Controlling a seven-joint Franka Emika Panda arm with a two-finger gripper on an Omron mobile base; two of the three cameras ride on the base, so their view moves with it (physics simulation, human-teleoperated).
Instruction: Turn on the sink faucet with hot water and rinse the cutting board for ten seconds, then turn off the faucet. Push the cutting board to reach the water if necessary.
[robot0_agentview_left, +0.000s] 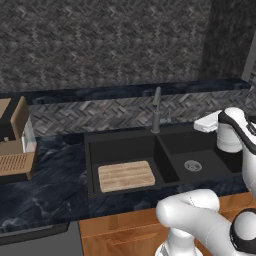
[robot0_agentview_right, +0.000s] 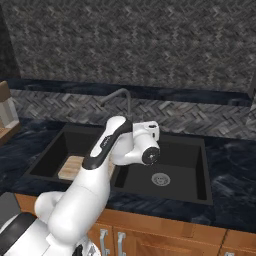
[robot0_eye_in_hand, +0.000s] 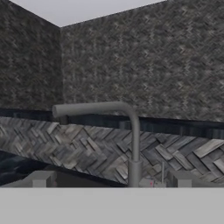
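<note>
While the tool (robot0_eye_in_hand: 112, 181) stands wide and empty, the sink faucet (robot0_eye_in_hand: 134, 148) rises straight ahead of it, upright, spout reaching left in the hand view. The cutting board (robot0_agentview_left: 126, 175) lies flat in the left basin of the sink (robot0_agentview_left: 165, 137); no water runs.

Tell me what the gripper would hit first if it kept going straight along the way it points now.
Most likely the sink faucet: its upright tube stands almost dead ahead of the open gripper, with the tiled wall behind it. How far off it stands is unclear.

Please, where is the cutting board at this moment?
The cutting board lies flat in the left basin of the sink, near its front wall in the left base view, left of the divider and away from the sink faucet.
</note>
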